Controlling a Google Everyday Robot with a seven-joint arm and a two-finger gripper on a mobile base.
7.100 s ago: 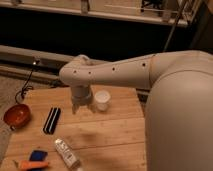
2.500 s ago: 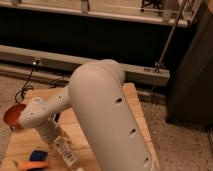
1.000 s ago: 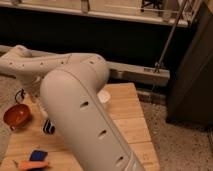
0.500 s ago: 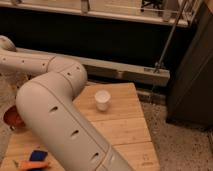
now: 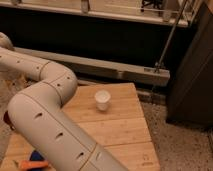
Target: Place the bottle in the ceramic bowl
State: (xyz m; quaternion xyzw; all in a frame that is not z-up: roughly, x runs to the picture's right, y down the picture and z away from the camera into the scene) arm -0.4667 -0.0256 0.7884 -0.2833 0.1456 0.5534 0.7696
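My white arm [image 5: 47, 107] fills the left half of the camera view and reaches out past the left edge. The gripper is partly in view near that edge. A thin red sliver of the ceramic bowl [image 5: 6, 120] shows at the left edge, behind the arm. The bottle is hidden; I cannot tell where it is.
A white cup [image 5: 102, 99] stands upright near the back middle of the wooden table [image 5: 122, 132]. A blue and an orange object [image 5: 31, 161] lie at the front left corner. A dark cabinet [image 5: 192, 75] stands to the right, and a metal rail [image 5: 100, 67] runs behind the table.
The arm has swung further left and its gripper has partly left the frame. The arm now covers the bottle, the black block and most of the bowl.
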